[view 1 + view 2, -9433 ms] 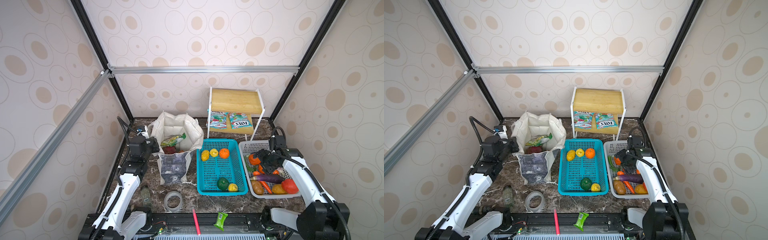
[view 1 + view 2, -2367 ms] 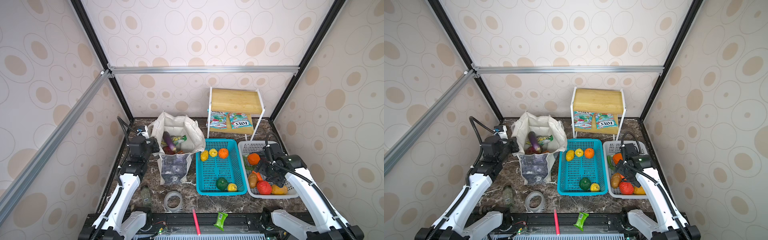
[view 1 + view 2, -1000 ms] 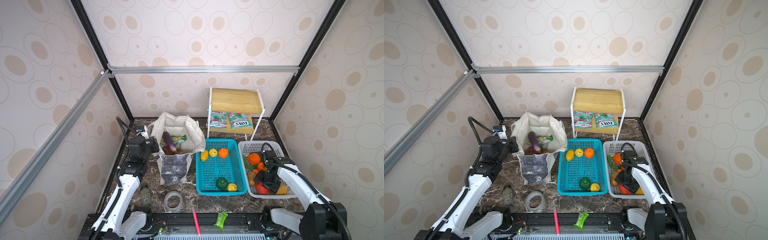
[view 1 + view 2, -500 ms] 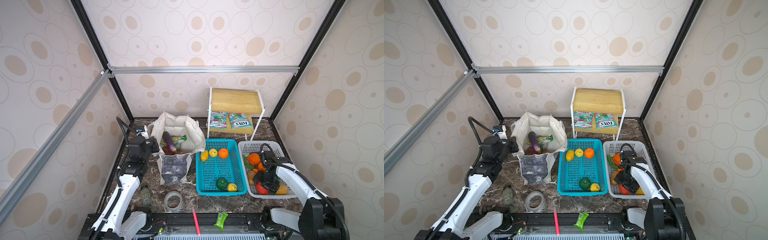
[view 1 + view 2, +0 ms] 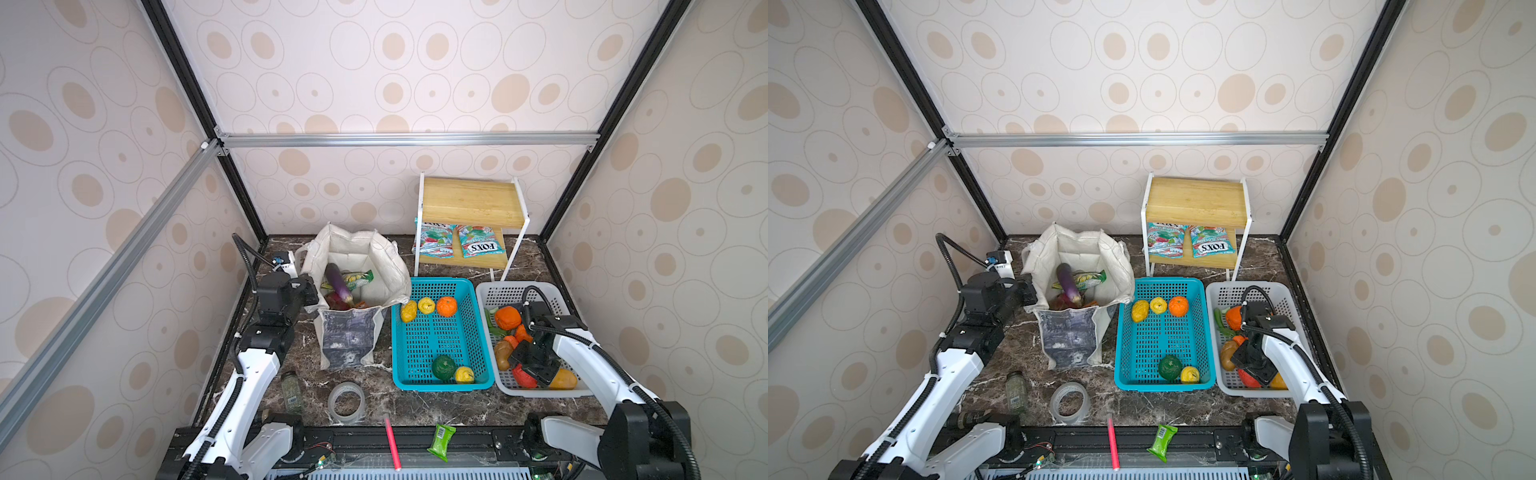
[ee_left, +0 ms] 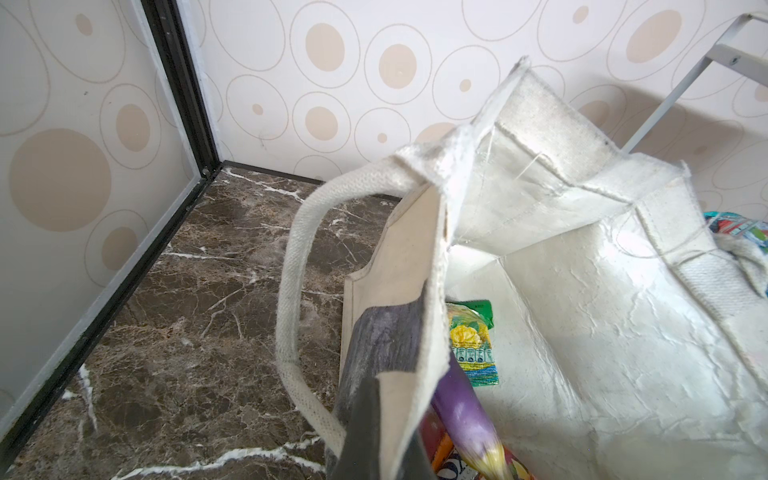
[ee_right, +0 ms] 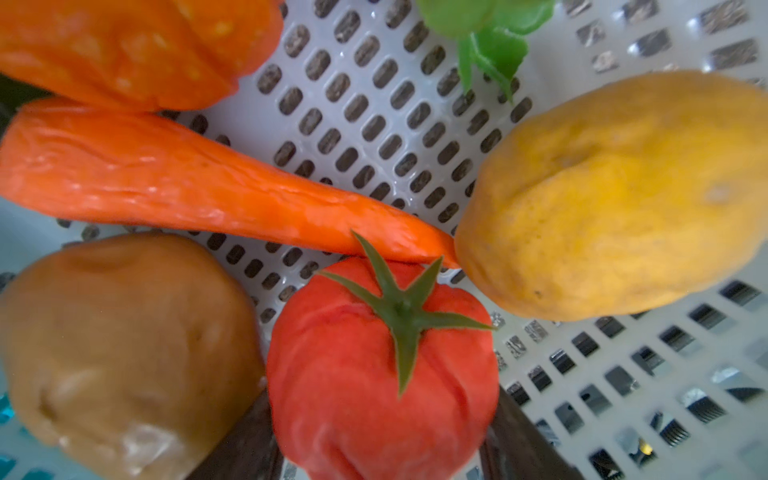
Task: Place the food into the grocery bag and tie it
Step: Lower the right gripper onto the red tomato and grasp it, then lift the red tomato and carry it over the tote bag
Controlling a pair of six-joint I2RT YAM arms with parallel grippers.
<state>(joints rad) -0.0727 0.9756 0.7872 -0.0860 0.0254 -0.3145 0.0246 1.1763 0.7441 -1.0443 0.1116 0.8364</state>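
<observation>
Mostly unseen, left jaws shut on the grocery bag [image 6: 582, 270] rim; right jaws astride the tomato [image 7: 374, 374], grip unclear.

In both top views the right end effector [image 5: 528, 371] covers most of the tomato [image 5: 520, 376] — its fingers [image 7: 519, 440] blurred, cut off.

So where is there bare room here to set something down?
Teal basket mid-floor, between three fruits at its far end and two at its near end. Wooden rack top. Marble in front of the baskets, right of the tape roll. Crowded: white basket near half; grocery bag partly filled.
</observation>
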